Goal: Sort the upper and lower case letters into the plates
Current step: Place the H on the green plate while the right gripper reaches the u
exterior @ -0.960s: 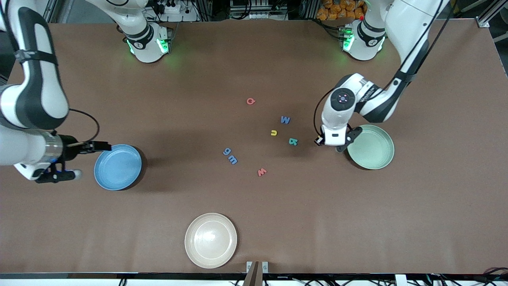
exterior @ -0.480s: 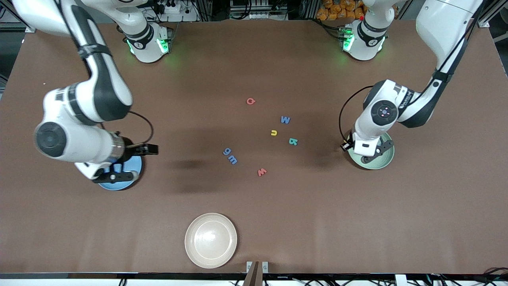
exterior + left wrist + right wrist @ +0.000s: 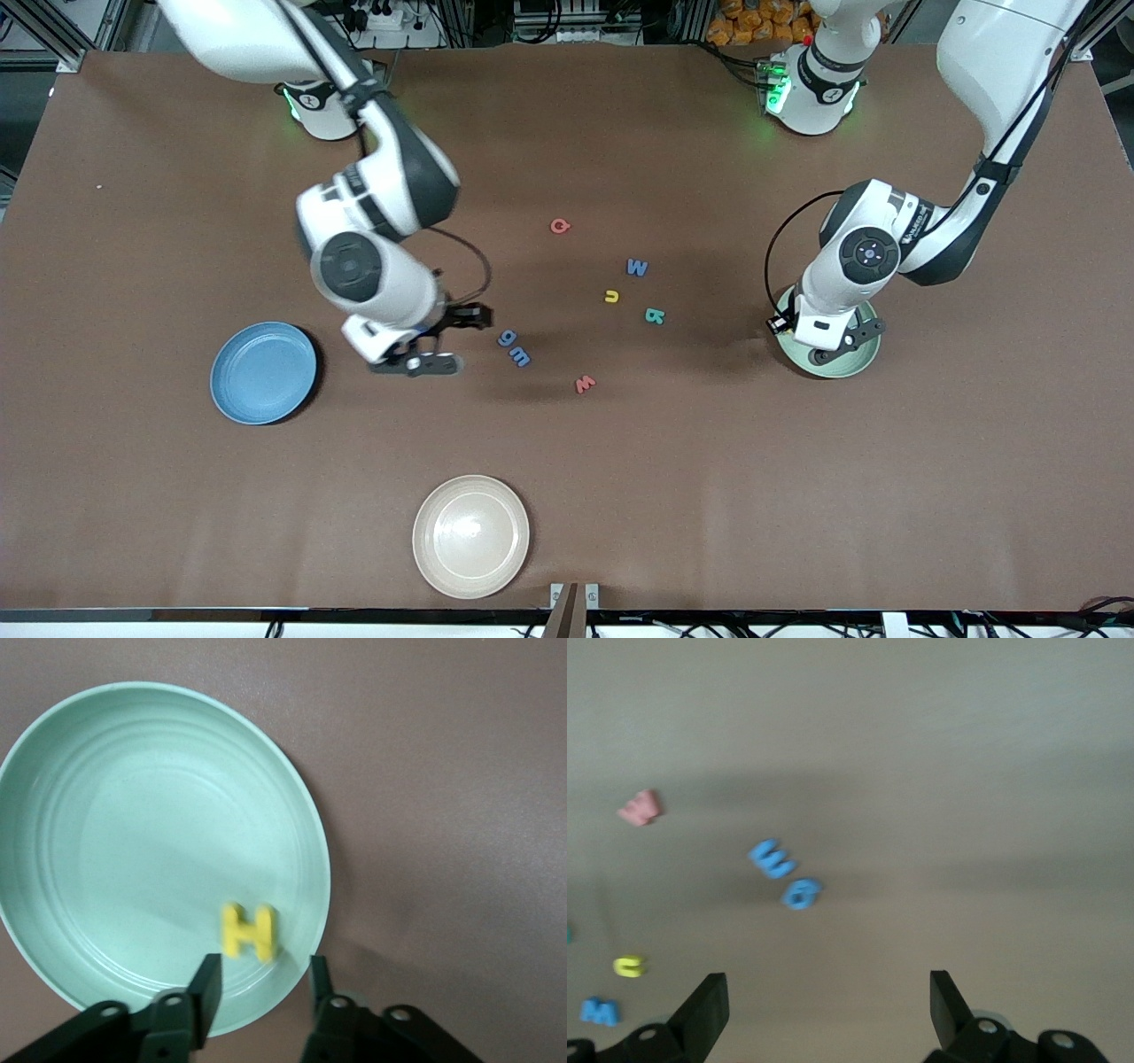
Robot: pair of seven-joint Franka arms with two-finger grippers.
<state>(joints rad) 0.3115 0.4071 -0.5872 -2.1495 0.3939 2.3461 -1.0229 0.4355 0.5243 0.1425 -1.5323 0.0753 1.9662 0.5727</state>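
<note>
The left pincer (image 3: 259, 985) has parted over the pale green round plate (image 3: 106, 797), releasing the yellow H (image 3: 249, 931), while the right pincer (image 3: 449, 341), spread wide, has swung toward the blue g (image 3: 508, 338).

a pale green plate (image 3: 106, 780), round and shallow with faint concentric rings, sits on a plain brown counter (image 3: 443, 771). a small yellow letter h (image 3: 249, 932) lies flat inside the plate, close to the rim at the part nearest the camera's own gripper. the left gripper (image 3: 258, 979) hangs just over that edge of the plate. its two black jaws stand a little apart with nothing between them, the letter lying free just ahead of the gap. the plate casts a thin dark shadow along one side of its rim.
</note>
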